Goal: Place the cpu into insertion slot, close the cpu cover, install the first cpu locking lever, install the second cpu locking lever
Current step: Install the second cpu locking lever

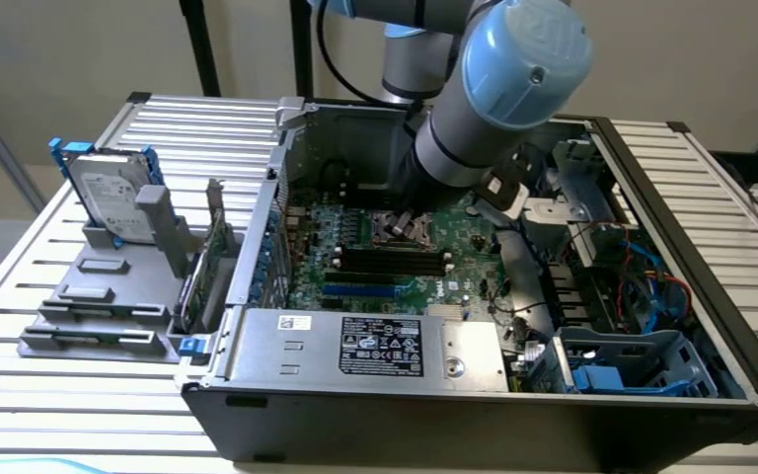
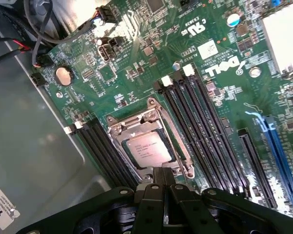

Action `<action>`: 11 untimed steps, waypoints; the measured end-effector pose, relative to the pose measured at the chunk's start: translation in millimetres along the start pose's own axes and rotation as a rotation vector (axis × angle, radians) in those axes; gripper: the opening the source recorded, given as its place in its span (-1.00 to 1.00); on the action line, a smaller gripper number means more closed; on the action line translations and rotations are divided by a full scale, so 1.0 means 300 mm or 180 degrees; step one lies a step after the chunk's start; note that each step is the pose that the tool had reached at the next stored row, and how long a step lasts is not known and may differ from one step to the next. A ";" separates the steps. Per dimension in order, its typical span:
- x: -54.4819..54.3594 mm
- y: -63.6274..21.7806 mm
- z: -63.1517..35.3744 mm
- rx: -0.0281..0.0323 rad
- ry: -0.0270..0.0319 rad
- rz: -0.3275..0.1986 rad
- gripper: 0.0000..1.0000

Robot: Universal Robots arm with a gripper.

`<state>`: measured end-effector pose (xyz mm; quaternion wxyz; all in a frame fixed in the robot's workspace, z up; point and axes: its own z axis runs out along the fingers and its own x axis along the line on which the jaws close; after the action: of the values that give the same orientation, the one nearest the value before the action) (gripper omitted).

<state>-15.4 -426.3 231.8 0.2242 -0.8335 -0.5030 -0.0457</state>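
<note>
The cpu [image 2: 149,147], a small square chip with a pale printed face, lies flat in the insertion slot [image 2: 118,155] on the green board. The silvery cpu cover [image 2: 133,125] lies down over it, framing the chip through its window. A thin metal lever [image 2: 184,155] runs along one side of the socket. My gripper [image 2: 164,178] is shut, its black fingertips pressed together with nothing between them, right at the socket's edge beside the chip. In the exterior view the arm reaches down into the open computer case, with the socket [image 1: 397,230] just under its wrist.
Long black memory slots [image 2: 205,126] flank the socket, with a blue slot [image 2: 283,161] beyond. The power supply [image 1: 366,346] fills the case's front. Cables and a drive cage [image 1: 630,365] crowd the exterior view's right. A hard drive [image 1: 110,193] stands on a grey rack outside.
</note>
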 end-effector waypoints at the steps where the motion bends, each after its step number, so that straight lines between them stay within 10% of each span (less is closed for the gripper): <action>1: -0.005 0.001 -0.006 0.0002 -0.0001 0.0001 -0.79; 11: -0.046 -0.014 -0.018 0.0000 -0.0007 0.0008 -0.79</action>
<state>-24.9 -438.3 233.9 0.2238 -0.8341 -0.5022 -0.0445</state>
